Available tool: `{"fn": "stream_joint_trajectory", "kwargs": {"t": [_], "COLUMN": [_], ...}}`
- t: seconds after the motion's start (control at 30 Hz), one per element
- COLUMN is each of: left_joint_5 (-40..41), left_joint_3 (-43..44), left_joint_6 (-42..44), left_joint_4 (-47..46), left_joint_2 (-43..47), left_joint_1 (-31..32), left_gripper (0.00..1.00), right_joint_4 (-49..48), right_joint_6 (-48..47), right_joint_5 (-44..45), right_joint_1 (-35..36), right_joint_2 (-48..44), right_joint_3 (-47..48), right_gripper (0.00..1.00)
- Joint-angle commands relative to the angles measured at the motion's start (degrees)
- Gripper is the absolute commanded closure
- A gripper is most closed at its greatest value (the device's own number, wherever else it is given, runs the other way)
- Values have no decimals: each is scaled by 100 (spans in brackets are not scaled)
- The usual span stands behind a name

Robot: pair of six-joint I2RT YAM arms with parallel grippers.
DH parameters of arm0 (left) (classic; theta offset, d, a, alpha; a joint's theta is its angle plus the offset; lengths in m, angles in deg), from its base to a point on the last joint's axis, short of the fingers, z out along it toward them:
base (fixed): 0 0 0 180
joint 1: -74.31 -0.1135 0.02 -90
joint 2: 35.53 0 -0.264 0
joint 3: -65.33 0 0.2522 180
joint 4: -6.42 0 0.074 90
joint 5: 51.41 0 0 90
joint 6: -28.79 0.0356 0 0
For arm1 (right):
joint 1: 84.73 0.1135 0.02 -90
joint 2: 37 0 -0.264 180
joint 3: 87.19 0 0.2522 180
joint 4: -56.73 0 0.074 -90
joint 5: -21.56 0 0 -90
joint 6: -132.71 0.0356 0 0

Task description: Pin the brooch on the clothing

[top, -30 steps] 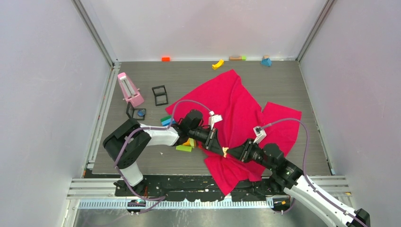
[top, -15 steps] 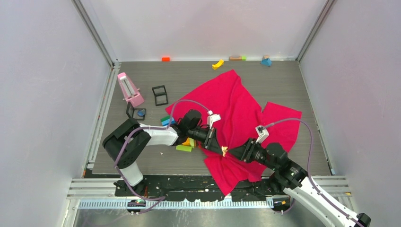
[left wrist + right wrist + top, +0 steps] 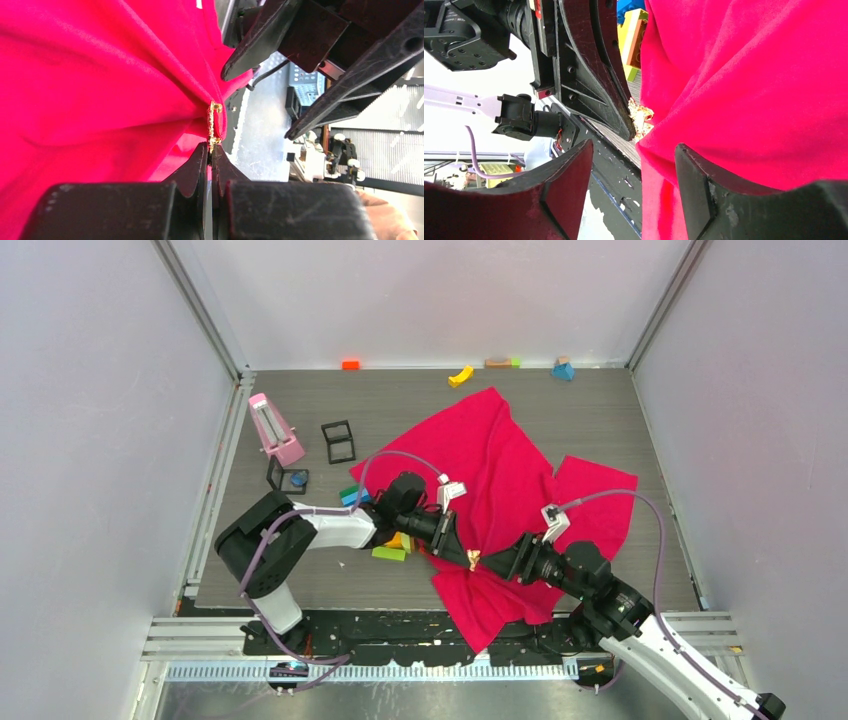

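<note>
Change: over the last second the right gripper's fingers have opened. The spot where the two grippers meet has hardly shifted, and the left arm lies much as before.
Left gripper [image 3: 210,150]: its black fingers are pressed together, nipping the lower end of the brooch.
Brooch [image 3: 215,124]: a tiny pale gold-and-cream piece standing on edge. It sits over the near half of the T-shirt, touching a pinched ridge of the fabric, between the tips of the two grippers.
Right gripper [image 3: 634,146]: its fingers are spread apart and point straight at the left gripper. A fold of the T-shirt bulges between them, but I cannot tell whether either finger touches the cloth.
T-shirt [image 3: 500,460]: large, crimson-red soft fabric, spread crumpled over the grey wood-grain table [image 3: 600,410], with its near corner hanging past the table's front edge.
Green toy block [image 3: 389,553]: lies just left of the T-shirt's near-left border, under the left arm, with a yellow block [image 3: 403,540] against it.
Pink wedge-shaped stand [image 3: 275,430]: well left of the T-shirt.
Black wire cube frames [image 3: 338,441]: between the pink stand and the T-shirt.
Yellow curved block [image 3: 460,376]: just beyond the T-shirt's far corner, by the back wall.
</note>
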Motion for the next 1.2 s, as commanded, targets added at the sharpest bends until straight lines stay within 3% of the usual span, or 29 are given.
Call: {"fn": "stream_joint_trajectory", "kwargs": {"t": [0.0,0.07,0.33,0.5,0.7,0.87,1.0,1.17], "left_joint_5": [693,1071,2062,2840,3361,3675,4299,4553], "left_joint_3": [180,294,420,496,879,1438,1855,1889], "left_joint_6": [636,889,1350,1644,1832,1872,1852,1851], "left_joint_4": [925,1388,2209,2999,4210,5521,6375,6489], "left_joint_2": [319,353,775,1405,2076,2471,2608,2428], "left_joint_1": [-18,-18,-17,-18,-182,-707,-1510,-3098], "left_gripper": [100,98,44,25,15,9,3,2], "right_joint_4": [131,376,1197,1560,1668,1660,1633,1473], "right_joint_6": [-74,-164,-436,-617,-721,-789,-972,-1152], "right_joint_5": [386,696,1801,2200,2521,2678,2732,2848], "right_joint_1": [-10,-6,-14,-10,-10,-8,-7,-12], "right_joint_2": [-55,-2,284,426,583,1042,1381,1387], "right_joint_3": [119,253,897,1349,1738,2161,2410,2433], "right_gripper": [31,29,28,28,26,24,24,24]}}
